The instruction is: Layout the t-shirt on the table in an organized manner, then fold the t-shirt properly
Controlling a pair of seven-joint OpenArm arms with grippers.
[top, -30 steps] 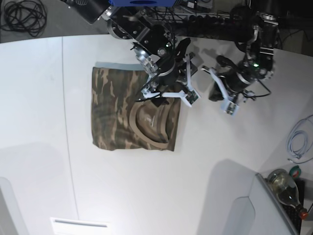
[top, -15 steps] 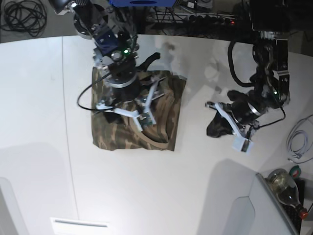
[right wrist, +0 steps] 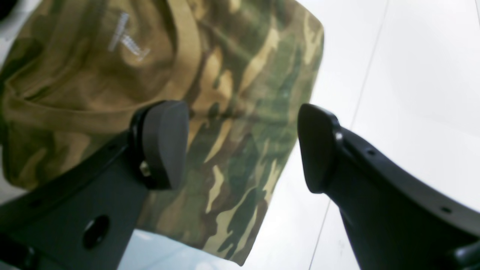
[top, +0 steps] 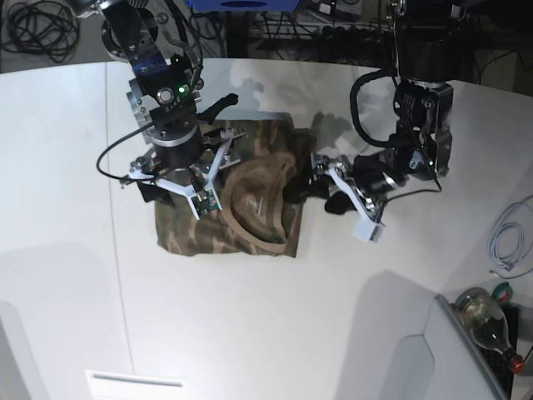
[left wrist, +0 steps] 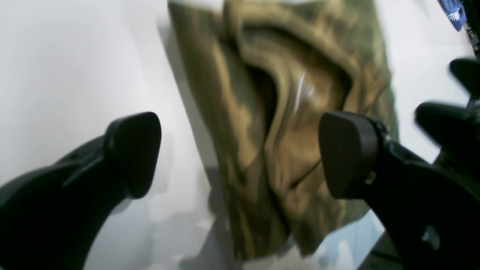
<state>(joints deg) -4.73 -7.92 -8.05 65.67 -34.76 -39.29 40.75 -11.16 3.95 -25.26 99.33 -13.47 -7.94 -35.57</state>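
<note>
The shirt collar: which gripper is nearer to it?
Left. The left gripper hangs open beside the collar at the shirt's edge; the right gripper hangs open over the camouflage body further away.

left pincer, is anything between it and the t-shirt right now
Nothing visible does. The left pincer stands open right at the folded t-shirt, with only bare table beside the cloth. The right pincer is also open, over the shirt's other side, not in the left arm's path.

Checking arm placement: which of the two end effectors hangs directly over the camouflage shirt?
The right end effector, at the base view's left, sits over the t-shirt. The left end effector is at the shirt's right edge, mostly over the white table.
</note>
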